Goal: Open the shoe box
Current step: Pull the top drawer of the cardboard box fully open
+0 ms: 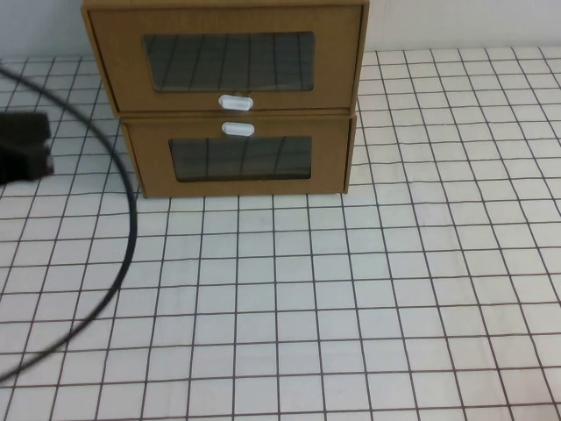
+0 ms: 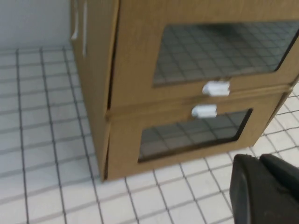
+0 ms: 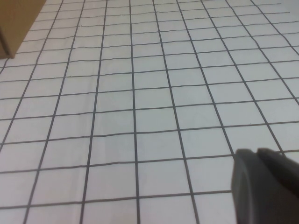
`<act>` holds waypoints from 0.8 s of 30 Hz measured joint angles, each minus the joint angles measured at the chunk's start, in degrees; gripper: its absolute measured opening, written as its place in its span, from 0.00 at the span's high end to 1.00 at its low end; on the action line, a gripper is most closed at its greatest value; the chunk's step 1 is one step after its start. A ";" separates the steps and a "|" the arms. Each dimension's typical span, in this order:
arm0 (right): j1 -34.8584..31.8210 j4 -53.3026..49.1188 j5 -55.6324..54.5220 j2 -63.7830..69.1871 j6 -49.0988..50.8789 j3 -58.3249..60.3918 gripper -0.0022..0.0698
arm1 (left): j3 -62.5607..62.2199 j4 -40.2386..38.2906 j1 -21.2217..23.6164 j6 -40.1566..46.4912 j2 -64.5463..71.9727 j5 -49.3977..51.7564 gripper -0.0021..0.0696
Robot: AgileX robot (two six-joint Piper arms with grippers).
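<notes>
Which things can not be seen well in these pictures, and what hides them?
Inside of upper box and lower box: high and left wrist views, dark windows show only reflections.
Left gripper, near the lower box: cut by the left wrist picture's edge; a dark block at the high view's left edge.
Right gripper, shut over the table: cut by the right wrist picture's edge, absent from the high view.

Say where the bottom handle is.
Bottom handle: high view, top-centre of the lower shoe box, under upper handle. Left end effector sits left; right end effector over table.
</notes>
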 joint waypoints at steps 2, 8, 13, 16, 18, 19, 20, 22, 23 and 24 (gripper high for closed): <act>0.00 0.00 0.00 0.00 0.00 0.00 0.99 | -8.35 -3.07 0.00 4.78 7.35 2.53 0.98; 0.00 0.00 0.00 0.00 0.00 0.00 0.99 | -35.97 -7.45 0.00 10.95 29.12 12.80 0.98; 0.00 0.00 0.00 0.00 0.00 0.00 0.99 | -59.06 -7.67 -0.70 9.43 45.95 22.78 0.98; 0.00 0.00 0.00 0.00 0.00 0.00 0.99 | -72.54 -7.08 -1.79 6.65 54.95 28.22 0.98; 0.00 0.00 0.00 0.00 0.00 0.00 0.99 | -80.25 -5.50 -2.75 4.33 60.78 31.66 0.98; 0.00 0.00 0.00 0.00 0.00 0.00 0.99 | -84.21 -4.47 -3.24 3.04 63.42 33.55 0.98; 0.00 0.00 0.00 0.00 0.00 0.00 0.99 | -87.11 -3.68 -3.63 1.99 65.30 35.30 0.98; 0.00 0.00 0.00 0.00 0.00 0.00 0.99 | -92.30 -1.56 -4.57 0.21 68.76 37.54 0.98; 0.00 0.00 0.00 0.00 0.00 0.00 0.99 | -93.50 -0.39 -5.05 -0.31 69.53 37.90 0.98; 0.00 0.00 0.00 0.00 0.00 0.00 0.99 | -94.14 0.45 -5.51 -0.64 70.15 38.21 0.98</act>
